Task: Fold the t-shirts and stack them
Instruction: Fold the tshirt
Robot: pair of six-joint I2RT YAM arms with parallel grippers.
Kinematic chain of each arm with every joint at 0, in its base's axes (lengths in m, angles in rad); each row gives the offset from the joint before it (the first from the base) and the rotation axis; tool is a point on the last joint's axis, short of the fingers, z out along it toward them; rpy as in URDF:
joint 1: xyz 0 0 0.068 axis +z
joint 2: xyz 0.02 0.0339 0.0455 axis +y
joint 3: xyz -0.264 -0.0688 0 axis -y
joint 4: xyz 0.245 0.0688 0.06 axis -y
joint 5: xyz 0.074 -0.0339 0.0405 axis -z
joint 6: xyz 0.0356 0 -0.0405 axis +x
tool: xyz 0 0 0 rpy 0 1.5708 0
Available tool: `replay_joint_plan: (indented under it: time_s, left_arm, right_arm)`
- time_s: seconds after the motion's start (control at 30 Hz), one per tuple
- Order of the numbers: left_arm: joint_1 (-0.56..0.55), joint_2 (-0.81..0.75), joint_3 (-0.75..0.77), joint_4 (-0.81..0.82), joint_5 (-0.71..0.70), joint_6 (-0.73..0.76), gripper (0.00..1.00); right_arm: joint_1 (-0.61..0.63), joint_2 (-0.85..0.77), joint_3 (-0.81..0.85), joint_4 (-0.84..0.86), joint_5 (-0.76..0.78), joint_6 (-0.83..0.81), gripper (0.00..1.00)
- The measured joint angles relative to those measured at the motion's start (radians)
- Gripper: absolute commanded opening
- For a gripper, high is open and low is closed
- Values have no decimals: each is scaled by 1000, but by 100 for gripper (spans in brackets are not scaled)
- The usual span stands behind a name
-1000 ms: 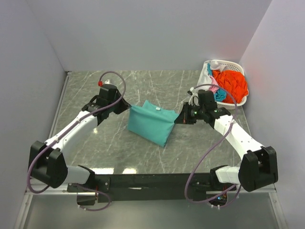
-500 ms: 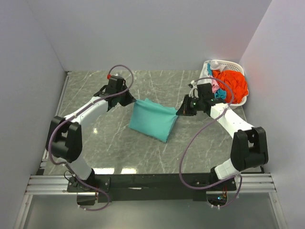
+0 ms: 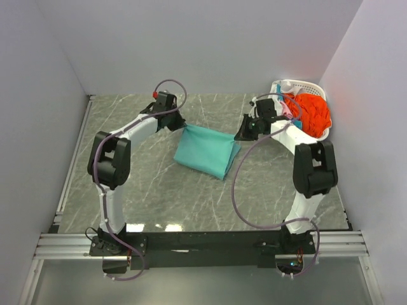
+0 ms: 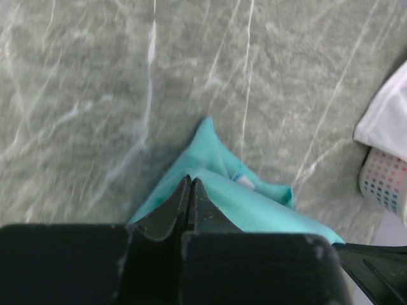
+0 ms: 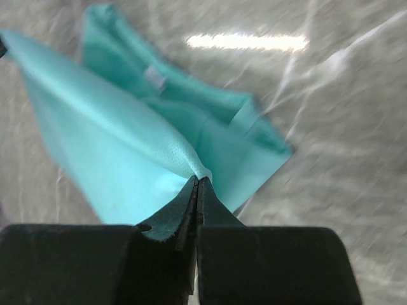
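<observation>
You've got the teal t-shirt [image 3: 206,151] part-folded on the bench [image 3: 146,190], left hand [image 3: 182,126] and right hand [image 3: 240,135] each pinching a far corner; orange-red t-shirt [image 3: 311,109] and others wait in the basket [image 3: 299,83], nothing stacked.

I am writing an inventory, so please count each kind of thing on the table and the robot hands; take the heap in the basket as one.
teal t-shirt: 1
white basket: 1
heap of clothes: 1
hands: 2, left hand and right hand, both shut on the teal t-shirt
Total: 5
</observation>
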Motion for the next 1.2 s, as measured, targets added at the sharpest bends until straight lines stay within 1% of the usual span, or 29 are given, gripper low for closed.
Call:
replay_joint_plan:
  time_s: [0.1, 0.2, 0.33, 0.63, 0.7, 0.73, 0.77, 0.8, 0.83, 0.87, 0.9, 0.93, 0.97, 1.0, 1.03, 1.07, 1.1, 1.13, 1.2]
  left_arm:
    - [6, 78, 67, -1, 7, 0, 1]
    - [9, 119, 95, 0, 21, 2, 1]
    - [10, 130, 95, 0, 39, 7, 1]
    - [10, 130, 78, 42, 103, 12, 1]
    - [10, 130, 77, 46, 115, 17, 2]
    - [10, 130, 77, 47, 121, 22, 5]
    - [10, 130, 77, 47, 124, 26, 14]
    - [10, 130, 77, 46, 128, 30, 20]
    - [10, 130, 77, 45, 129, 34, 26]
    - [10, 130, 77, 45, 129, 35, 41]
    - [10, 130, 77, 45, 129, 42, 46]
    - [10, 130, 77, 45, 130, 43, 48]
    - [10, 129, 77, 45, 129, 45, 53]
    - [11, 128, 74, 45, 129, 49, 61]
    - [11, 126, 69, 45, 129, 54, 70]
    - [11, 119, 60, 46, 127, 57, 97]
    - [11, 107, 43, 45, 125, 64, 99]
    - [10, 91, 23, 43, 125, 60, 99]
    - [7, 49, -18, 42, 116, 61, 99]
  right_arm:
    - [-4, 92, 73, -3, 51, 12, 0]
    - [-6, 122, 84, -5, 90, 27, 0]
    - [-6, 121, 80, -3, 114, 45, 0]
    - [-6, 68, -31, 21, 129, 72, 0]
    - [-6, 52, -49, 25, 129, 76, 0]
    - [-6, 47, -55, 29, 129, 78, 0]
    - [-6, 44, -56, 28, 131, 80, 0]
    - [-6, 44, -56, 29, 134, 81, 1]
    - [-6, 44, -56, 28, 135, 82, 10]
    - [-6, 44, -56, 25, 142, 88, 16]
    - [-6, 44, -56, 22, 149, 91, 23]
    - [-6, 44, -56, 21, 154, 93, 30]
    - [-6, 43, -57, 20, 160, 97, 34]
    - [-6, 40, -60, 20, 165, 98, 41]
    - [-6, 36, -64, 19, 168, 100, 51]
    - [-6, 26, -73, 18, 174, 105, 54]
    - [-6, 13, -82, 13, 177, 102, 57]
    - [-6, -4, -92, 10, 177, 100, 64]
    - [-6, -45, -108, 3, 175, 100, 67]
